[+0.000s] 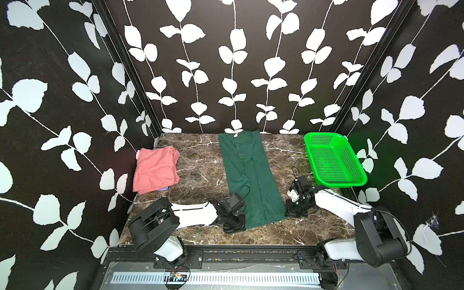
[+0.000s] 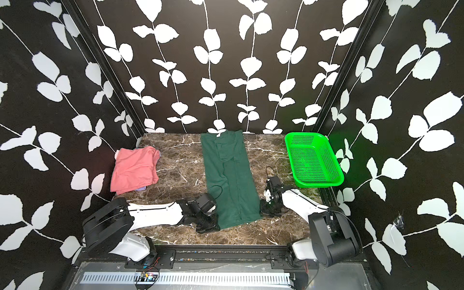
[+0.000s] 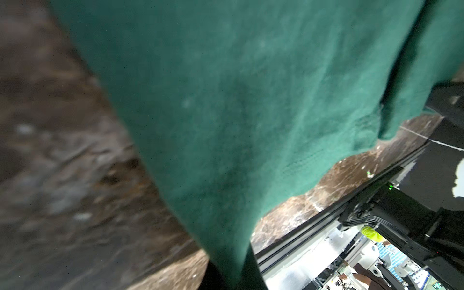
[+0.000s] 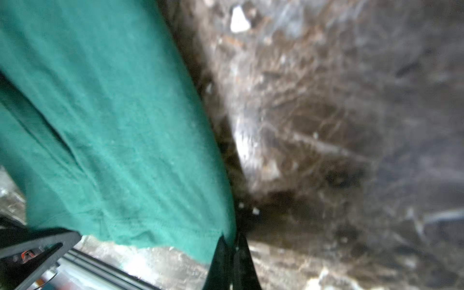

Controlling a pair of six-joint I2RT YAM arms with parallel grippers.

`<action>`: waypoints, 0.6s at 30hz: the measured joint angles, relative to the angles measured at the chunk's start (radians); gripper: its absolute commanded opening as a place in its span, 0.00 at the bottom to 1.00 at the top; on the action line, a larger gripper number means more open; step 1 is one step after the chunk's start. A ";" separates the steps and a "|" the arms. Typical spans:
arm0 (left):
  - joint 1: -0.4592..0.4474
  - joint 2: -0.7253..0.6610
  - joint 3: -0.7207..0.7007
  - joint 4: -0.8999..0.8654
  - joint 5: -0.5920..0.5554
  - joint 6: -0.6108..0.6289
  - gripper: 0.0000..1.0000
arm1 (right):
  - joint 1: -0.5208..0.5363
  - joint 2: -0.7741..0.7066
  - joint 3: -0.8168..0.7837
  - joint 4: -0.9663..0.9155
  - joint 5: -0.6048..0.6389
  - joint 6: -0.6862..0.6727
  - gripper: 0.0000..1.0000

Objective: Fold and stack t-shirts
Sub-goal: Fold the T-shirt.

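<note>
By the left edge of the desk (image 1: 200,160) lies the pink t-shirt (image 1: 155,169). It is folded into a small, slightly lumpy square. A bit of the lavender t-shirt (image 1: 164,188) peeks out from under its front side, so I think these two are done and stacked.

Next comes the left gripper (image 1: 239,223), low down near the front edge. Its jaws are pinched tight on the front left corner of the dark green t-shirt (image 1: 251,175). In the left wrist view the green cloth (image 3: 238,125) runs right down into them.

The green t-shirt lies flat in the middle of the desk. Its sides are folded in, so it is a long, thin strip. The long way runs from the back edge toward the front edge. The neck, with a small white tag, points to the back edge. The hem points to the front.

The right gripper (image 1: 291,211) sits at the front right corner of the strip. Its jaws are squeezed shut on that corner of the hem, as the right wrist view shows (image 4: 229,261).

In the back right corner the bright green basket (image 1: 339,183) is tipped up and empty.

I think what is left is to fold the green strip end over end, then put it on the pink pile.
</note>
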 measured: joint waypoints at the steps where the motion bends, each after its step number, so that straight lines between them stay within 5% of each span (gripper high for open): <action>1: 0.000 -0.010 0.000 -0.018 -0.001 0.000 0.00 | 0.005 -0.019 0.000 -0.011 -0.006 0.014 0.00; 11: -0.002 -0.353 0.013 -0.247 -0.013 -0.013 0.00 | 0.115 -0.378 0.000 -0.180 -0.057 0.194 0.00; 18: -0.036 -0.431 0.060 -0.349 0.032 -0.039 0.00 | 0.186 -0.446 0.045 -0.340 -0.066 0.268 0.00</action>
